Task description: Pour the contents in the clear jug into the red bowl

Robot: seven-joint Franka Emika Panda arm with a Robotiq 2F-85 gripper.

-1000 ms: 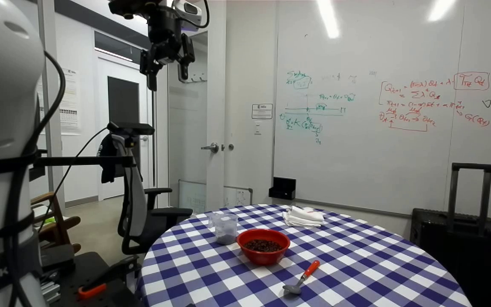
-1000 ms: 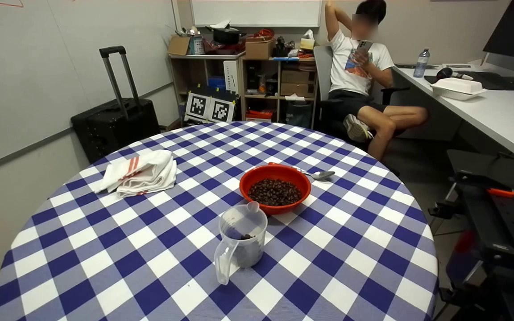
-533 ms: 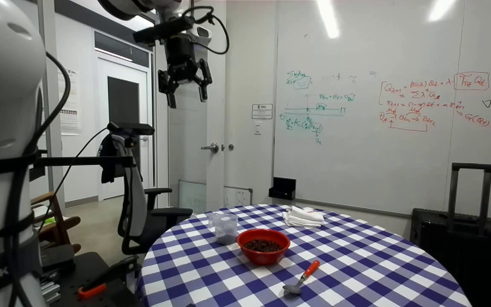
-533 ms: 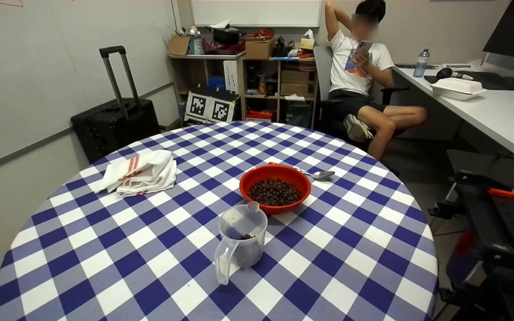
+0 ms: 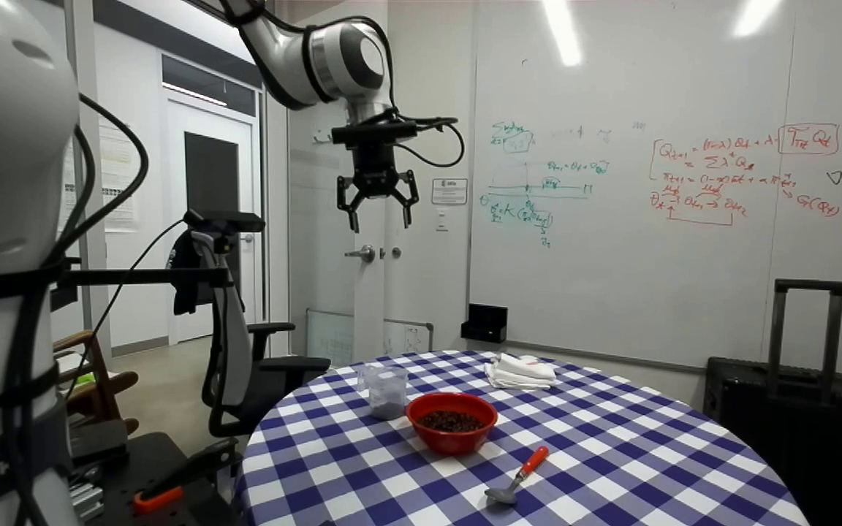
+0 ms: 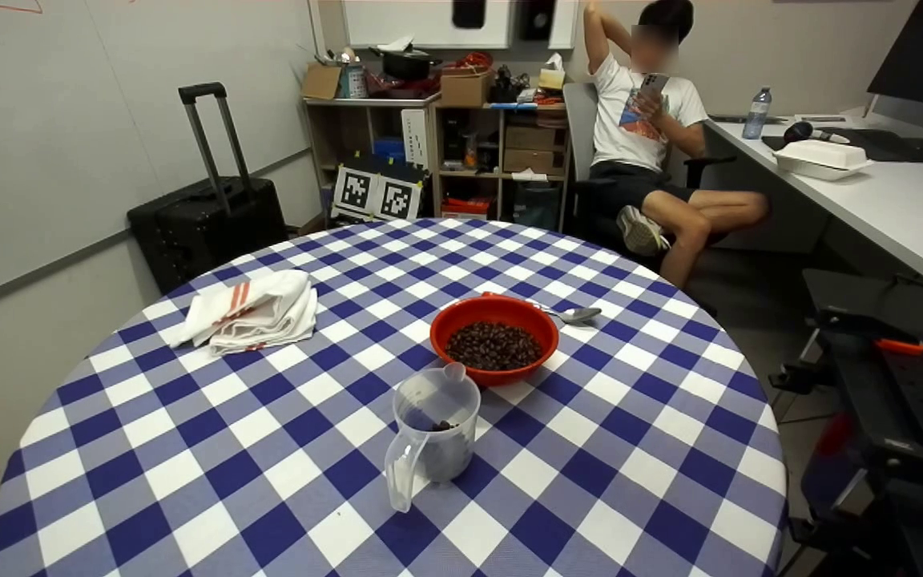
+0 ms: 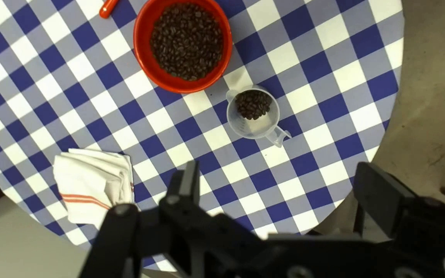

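Wrist view — towel [image 7: 85, 177], spoon [image 7: 108, 8] near bowl [image 7: 143, 52]

"Where's the room for the claw [image 5: 381, 219]?"

"Overhead. It hangs well above the tabletop [image 6: 189, 481], jaws spread wide, with open air down to the clear jug [image 6: 453, 450]."

"And around the jug?"

"Checked tabletop on most sides. The handle [image 6: 401, 477] points away from the red bowl [image 5: 452, 440], with bare surface to both sides of it."

"So what's in the way?"

"The bowl, on the spout [image 7: 230, 95] side. In the wrist view only a narrow strip shows between the two."

"Anything else?"

"A spoon [image 5: 528, 468] lies near the bowl, across it from the jug. The folded towel [image 6: 257, 316] sits well apart from both bowl and jug, tabletop showing between."
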